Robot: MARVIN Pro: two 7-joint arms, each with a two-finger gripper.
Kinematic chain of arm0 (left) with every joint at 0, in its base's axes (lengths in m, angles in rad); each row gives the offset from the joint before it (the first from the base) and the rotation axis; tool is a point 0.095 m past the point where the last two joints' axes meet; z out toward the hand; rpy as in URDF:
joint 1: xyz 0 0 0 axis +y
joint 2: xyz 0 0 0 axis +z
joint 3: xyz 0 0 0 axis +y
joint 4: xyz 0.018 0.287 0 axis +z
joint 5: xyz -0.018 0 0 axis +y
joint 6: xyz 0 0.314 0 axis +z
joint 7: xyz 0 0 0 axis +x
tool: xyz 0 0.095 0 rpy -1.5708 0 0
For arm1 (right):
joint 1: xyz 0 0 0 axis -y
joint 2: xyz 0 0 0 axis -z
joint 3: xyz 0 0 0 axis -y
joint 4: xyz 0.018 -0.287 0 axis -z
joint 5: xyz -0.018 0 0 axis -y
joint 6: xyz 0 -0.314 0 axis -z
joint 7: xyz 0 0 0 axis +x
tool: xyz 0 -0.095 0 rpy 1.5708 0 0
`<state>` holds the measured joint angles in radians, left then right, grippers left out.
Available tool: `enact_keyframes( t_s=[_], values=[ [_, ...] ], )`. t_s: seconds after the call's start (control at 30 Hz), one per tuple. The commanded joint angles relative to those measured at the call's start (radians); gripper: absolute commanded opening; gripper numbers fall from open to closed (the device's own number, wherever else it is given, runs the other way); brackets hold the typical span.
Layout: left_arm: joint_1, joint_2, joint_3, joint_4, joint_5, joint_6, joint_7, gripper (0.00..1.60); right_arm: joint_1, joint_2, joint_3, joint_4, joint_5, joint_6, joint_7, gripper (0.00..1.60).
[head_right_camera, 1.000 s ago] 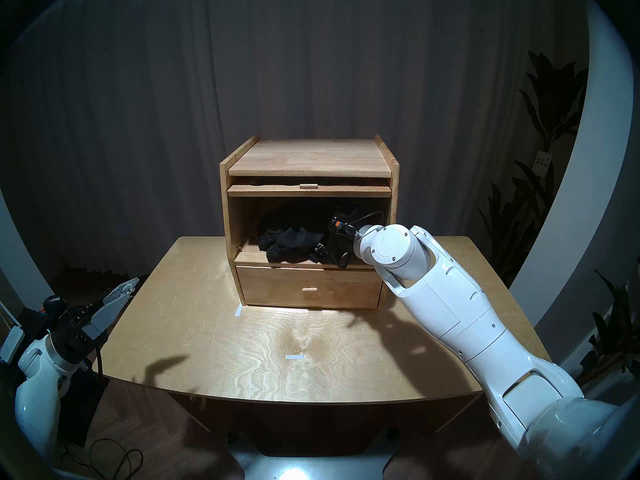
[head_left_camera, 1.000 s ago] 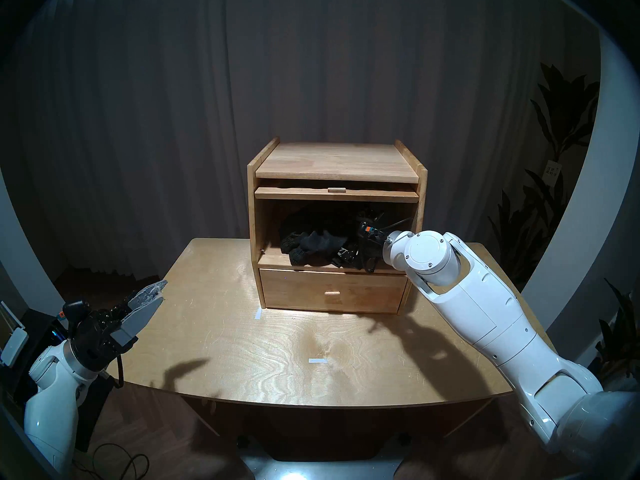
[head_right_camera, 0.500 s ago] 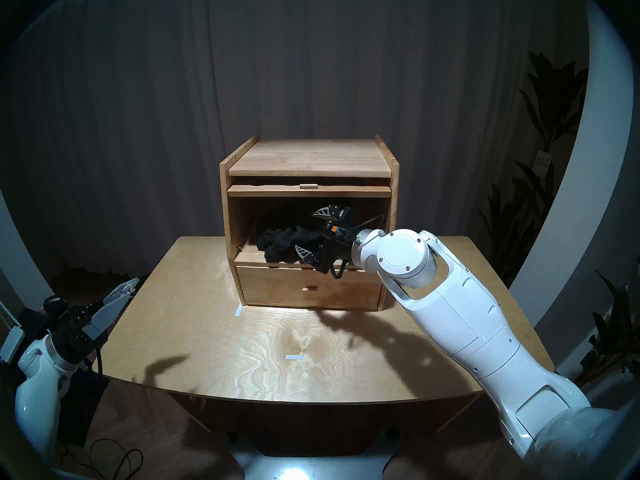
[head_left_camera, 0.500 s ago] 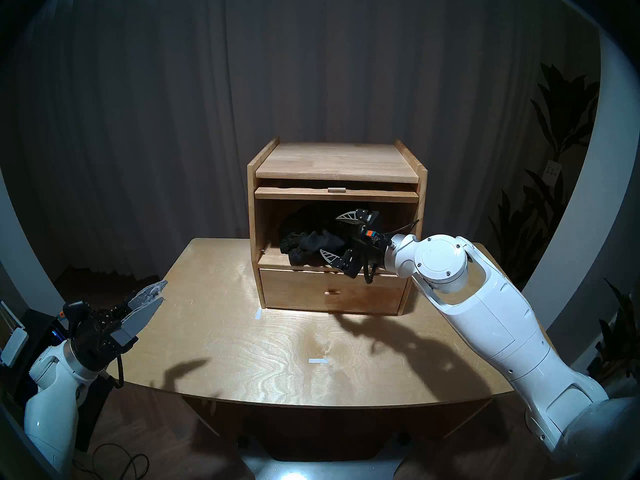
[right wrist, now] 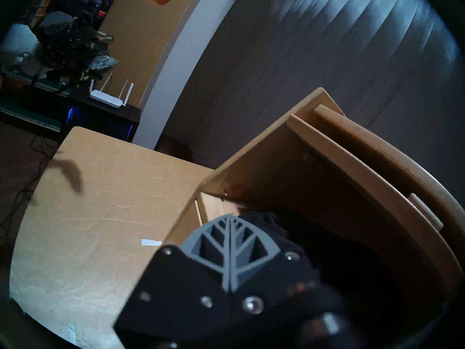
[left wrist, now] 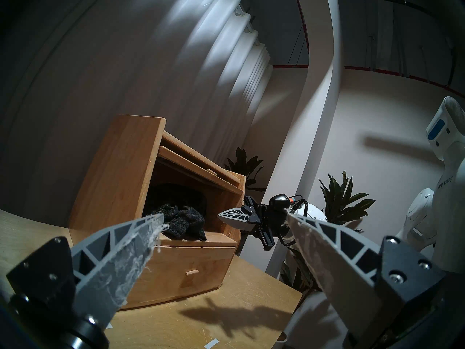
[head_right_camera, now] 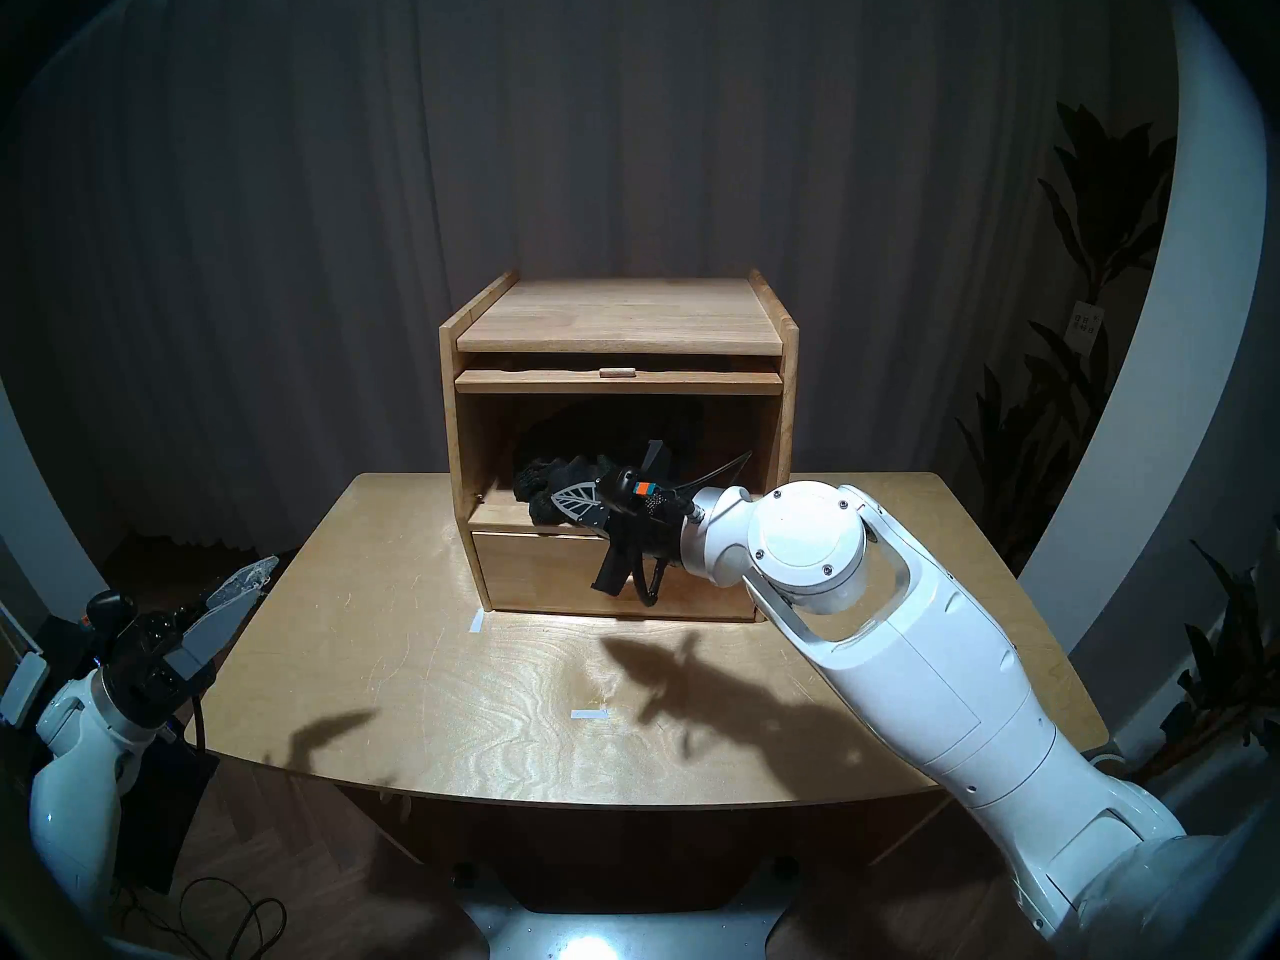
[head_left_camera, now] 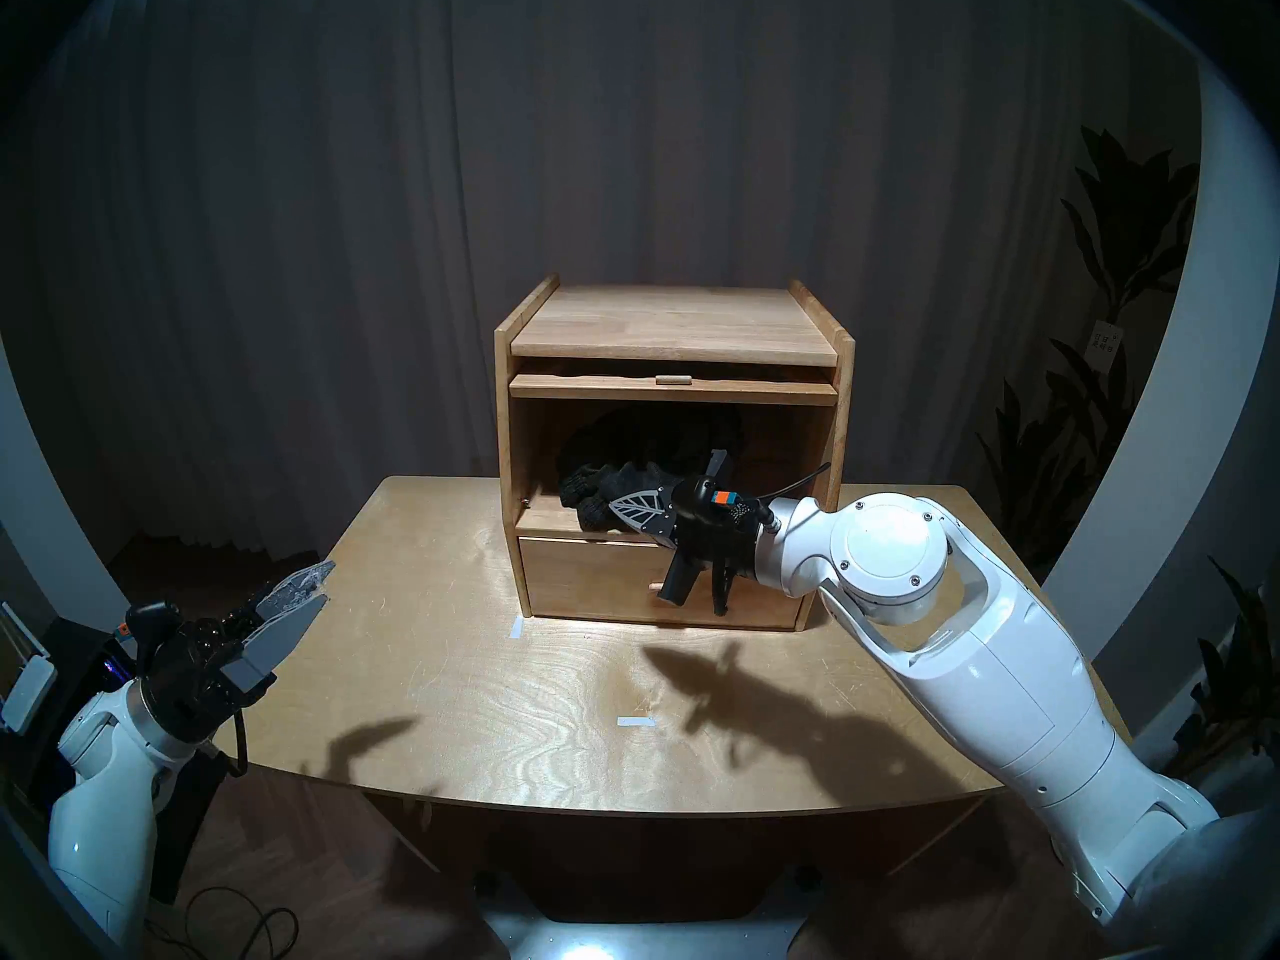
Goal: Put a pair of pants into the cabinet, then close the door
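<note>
The pair of pants [head_left_camera: 623, 487] already lies bunched in the upper compartment of the cabinet [head_left_camera: 505, 418], toward its left side, with a fold or two reaching the front lip above the drawer [head_left_camera: 589, 577]. So what you have left, by the look of it, is the door [head_left_camera: 596, 388].

That door is stowed flat under the cabinet's top. Its long axis runs left to right, and only its front edge shows. Its small knob [head_left_camera: 672, 379] sits at the middle of that edge.

Your right end effector [head_left_camera: 620, 507] hangs just outside the compartment mouth, level with the pants but clear of them in the left wrist view. Its fingers are pressed together and hold nothing. From there the knob lies above it, slightly to the right and a little farther back, so you will likely need to go up.

Your left end effector [head_left_camera: 324, 583] is spread wide and empty at the near left corner of the desk [head_left_camera: 450, 695], well apart from the cabinet. The right one is clearly the nearer to the knob.

Watch the fabric at the lip: it could catch the panel as it comes down.
</note>
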<state>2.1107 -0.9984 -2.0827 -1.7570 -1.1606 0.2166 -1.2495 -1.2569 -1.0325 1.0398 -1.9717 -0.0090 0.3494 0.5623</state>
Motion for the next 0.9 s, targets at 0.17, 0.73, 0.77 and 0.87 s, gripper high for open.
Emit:
enact_keyframes(
  t_s=[0.17, 0.73, 0.77, 0.87],
  values=[
    [-0.002, 0.001, -0.004, -0.010, -0.003, 0.001, -0.002, 1.60, 0.147, -0.152, -0.062, 0.188, -0.122, -0.005, -0.032, 0.00],
    [-0.002, 0.001, -0.003, -0.008, -0.003, 0.000, -0.003, 1.60, 0.296, -0.297, -0.006, 0.489, -0.274, -0.047, -0.053, 0.00],
    [-0.002, 0.002, -0.003, -0.008, -0.003, 0.000, -0.003, 1.60, 0.308, -0.306, 0.001, 0.525, -0.289, -0.051, -0.056, 0.00],
    [-0.002, 0.002, -0.003, -0.008, -0.003, 0.000, -0.003, 1.60, 0.348, -0.324, -0.005, 0.592, -0.302, -0.059, -0.053, 0.00]
  ],
)
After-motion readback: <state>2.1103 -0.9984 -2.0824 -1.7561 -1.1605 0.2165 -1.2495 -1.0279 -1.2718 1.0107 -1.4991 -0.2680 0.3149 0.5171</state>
